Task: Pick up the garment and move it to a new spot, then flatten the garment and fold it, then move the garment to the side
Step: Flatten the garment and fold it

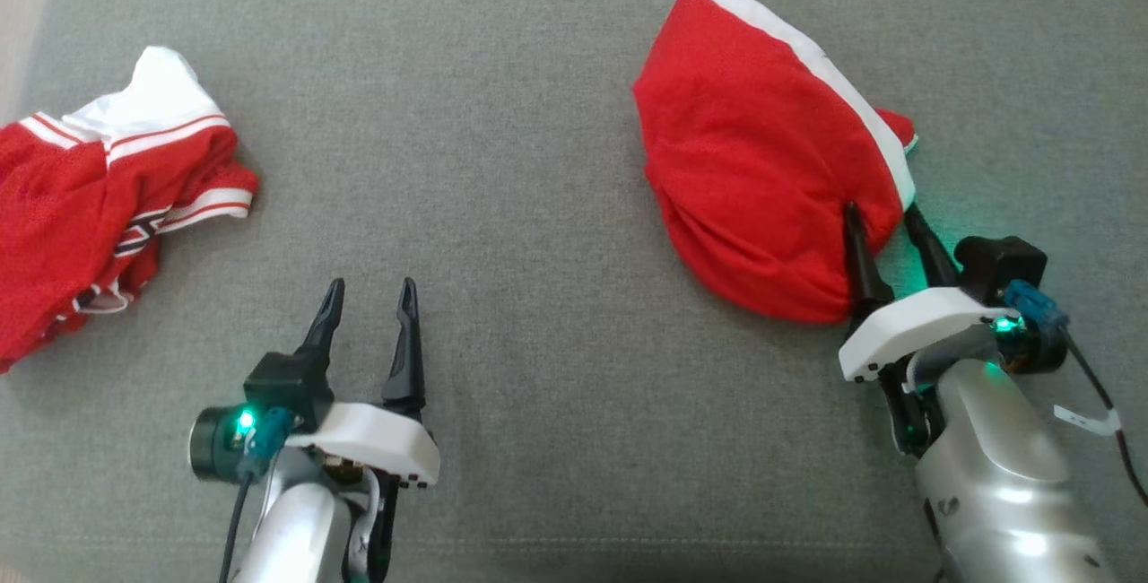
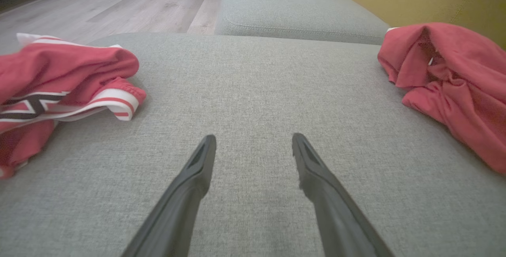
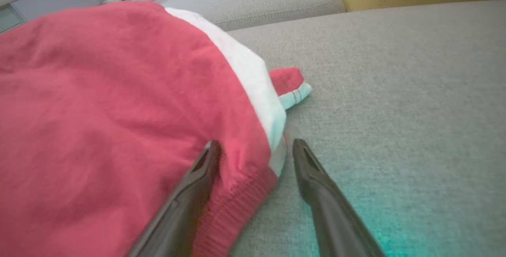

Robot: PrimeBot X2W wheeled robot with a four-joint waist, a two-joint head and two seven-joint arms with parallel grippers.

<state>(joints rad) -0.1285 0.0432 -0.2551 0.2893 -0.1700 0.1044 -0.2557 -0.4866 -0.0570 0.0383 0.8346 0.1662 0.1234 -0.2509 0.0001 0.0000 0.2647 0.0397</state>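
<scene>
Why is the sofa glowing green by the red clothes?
Head view: a green light on the wrist of the right pincer tints the sofa beside the red garment. Right wrist view: that teal glow spreads bottom right, and the garment's near hem is blurry. Left wrist view: no glow.

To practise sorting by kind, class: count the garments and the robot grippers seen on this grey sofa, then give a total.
Red garments: 2 (striped-trim garment, white-banded garment)
Grippers: 2 (left gripper, right gripper)
Total: 4
</scene>
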